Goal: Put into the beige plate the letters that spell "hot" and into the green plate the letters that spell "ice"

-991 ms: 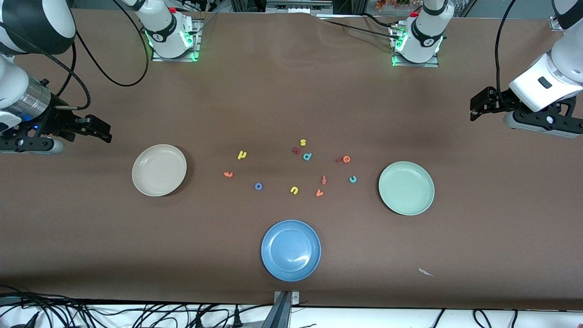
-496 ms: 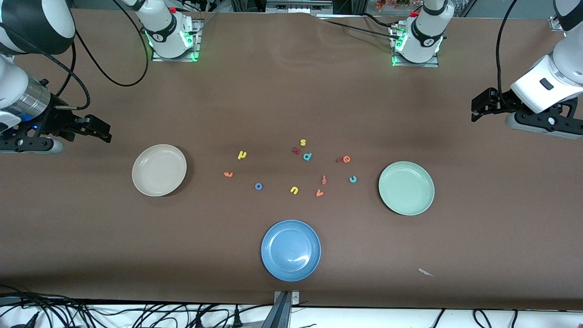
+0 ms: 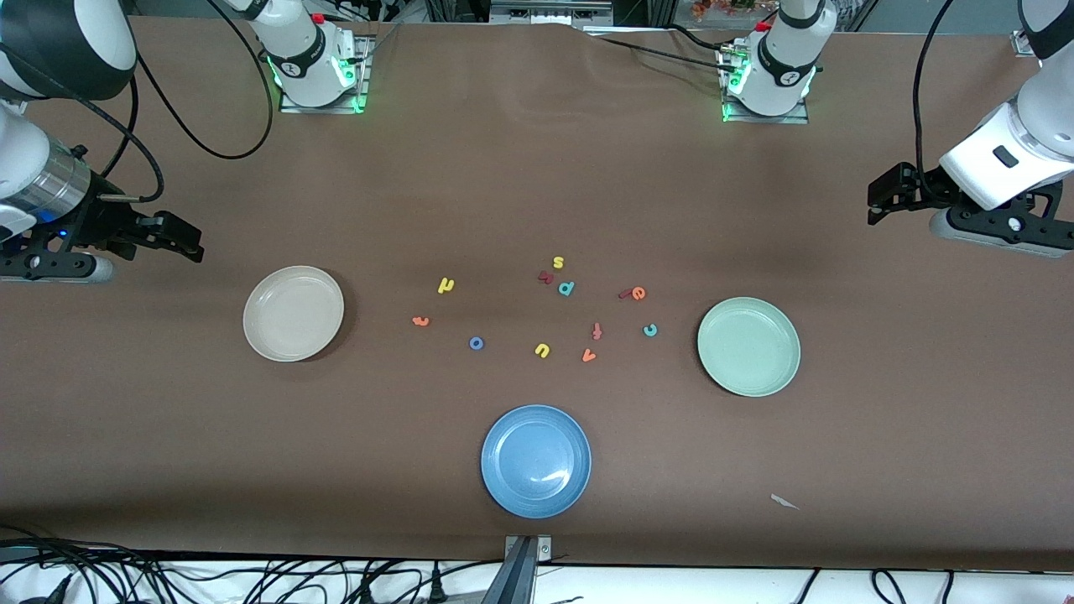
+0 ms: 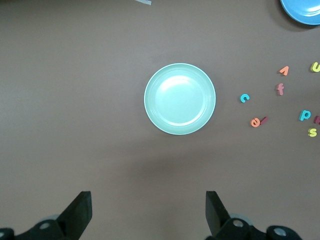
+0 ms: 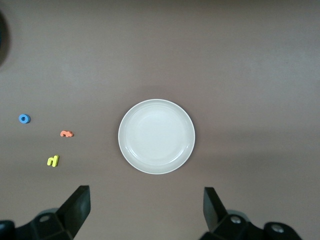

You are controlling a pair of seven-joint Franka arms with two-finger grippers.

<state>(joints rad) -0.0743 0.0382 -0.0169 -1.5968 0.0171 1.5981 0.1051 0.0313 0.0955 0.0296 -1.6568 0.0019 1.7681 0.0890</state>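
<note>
The beige plate (image 3: 293, 313) (image 5: 156, 136) lies toward the right arm's end of the table and the green plate (image 3: 748, 346) (image 4: 180, 99) toward the left arm's end. Both hold nothing. Between them lie the yellow h (image 3: 445, 285), orange t (image 3: 420, 320) and blue o (image 3: 476, 342). The orange e (image 3: 638, 293) touches the dark red i (image 3: 625, 294), with the teal c (image 3: 649, 330) closer to the camera. My right gripper (image 3: 180, 237) (image 5: 146, 212) hangs open beside the beige plate. My left gripper (image 3: 879, 201) (image 4: 147, 215) hangs open near the green plate.
A blue plate (image 3: 535, 460) sits nearest the camera. Other letters lie in the scatter: yellow s (image 3: 558, 262), teal p (image 3: 566, 288), yellow u (image 3: 542, 350), orange v (image 3: 588, 356) and a reddish f (image 3: 596, 330). A paper scrap (image 3: 784, 502) lies near the front edge.
Both arms have shifted only very slightly. No letter or plate has moved.
</note>
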